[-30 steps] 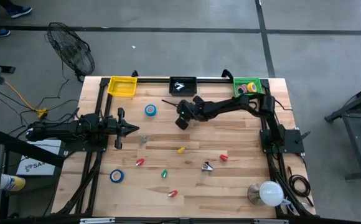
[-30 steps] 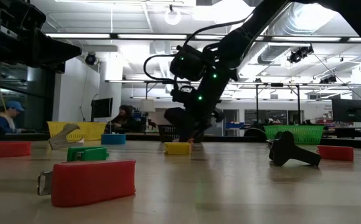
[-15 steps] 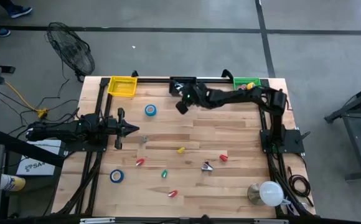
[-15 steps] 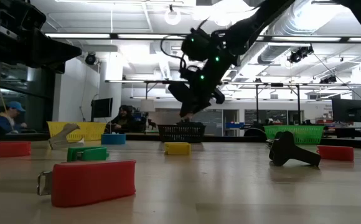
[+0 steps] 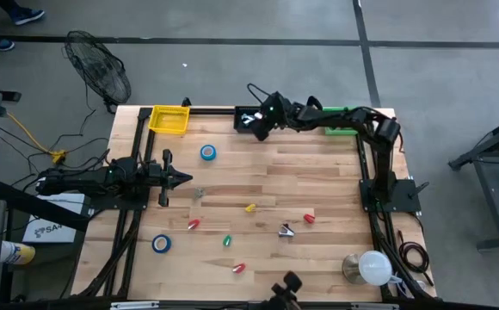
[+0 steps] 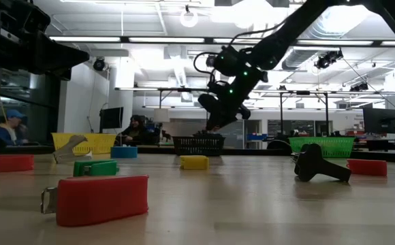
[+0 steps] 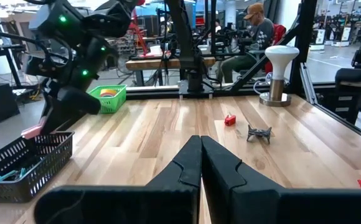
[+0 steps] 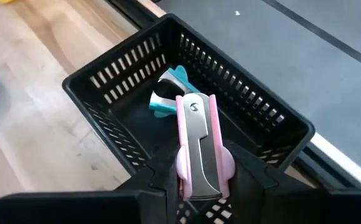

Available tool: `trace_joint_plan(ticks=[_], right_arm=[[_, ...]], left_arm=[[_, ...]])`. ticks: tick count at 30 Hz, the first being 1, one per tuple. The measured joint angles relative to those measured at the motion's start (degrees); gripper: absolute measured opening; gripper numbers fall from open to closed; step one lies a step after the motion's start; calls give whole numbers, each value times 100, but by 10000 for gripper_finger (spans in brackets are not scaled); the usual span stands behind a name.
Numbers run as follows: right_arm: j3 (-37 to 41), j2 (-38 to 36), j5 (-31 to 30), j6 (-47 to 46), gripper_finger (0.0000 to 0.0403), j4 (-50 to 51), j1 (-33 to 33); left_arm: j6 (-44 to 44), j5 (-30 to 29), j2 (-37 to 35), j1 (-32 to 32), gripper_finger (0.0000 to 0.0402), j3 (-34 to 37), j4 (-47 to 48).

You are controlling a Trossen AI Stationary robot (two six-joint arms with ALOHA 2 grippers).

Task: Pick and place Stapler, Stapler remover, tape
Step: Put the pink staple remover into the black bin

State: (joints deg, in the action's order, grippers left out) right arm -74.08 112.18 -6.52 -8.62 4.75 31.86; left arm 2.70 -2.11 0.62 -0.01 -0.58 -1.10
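My right gripper [image 5: 262, 120] hangs over the black basket [image 5: 252, 110] at the table's far edge, shut on a pink staple remover [image 8: 196, 140] with silver metal jaws. A teal staple remover [image 8: 167, 93] lies on the basket floor. Two blue tape rolls [image 5: 208, 152] [image 5: 162, 244] lie flat on the table, and more rolls sit in the green basket [image 5: 342, 119]. Small red, yellow and green staplers [image 5: 249, 207] are scattered over the middle. A dark staple remover [image 5: 286, 229] rests near them. My left gripper [image 5: 185, 178] waits shut at the left side. My right gripper pinches the pink staple remover between its two fingers [image 8: 246, 171], one on each pink side grip [image 8: 229, 163]. The remover juts forward past the fingertips, lifted clear above the open basket. The fingers slant down toward the table's far edge.
A yellow basket [image 5: 169, 119] stands at the far left corner. A grey staple remover [image 5: 198, 192] lies just past my left gripper. A white lamp [image 5: 370, 267] stands at the near right corner. People sit in the room beyond the table.
My right gripper has risen from the table's middle and travelled toward the far edge, carrying the pink staple remover, and now hangs above the black basket. It has stayed shut on the remover throughout.
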Motion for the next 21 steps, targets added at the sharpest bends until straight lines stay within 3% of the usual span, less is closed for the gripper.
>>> trace_joint_plan(ticks=[11,21], right_arm=[[0,2,593,754,91,-290,155],[0,4,563,752,107,-364,150]], left_arm=[[-1,0,0,-1,1,-2,2],[0,-1,-2,-1,1,-2,0]])
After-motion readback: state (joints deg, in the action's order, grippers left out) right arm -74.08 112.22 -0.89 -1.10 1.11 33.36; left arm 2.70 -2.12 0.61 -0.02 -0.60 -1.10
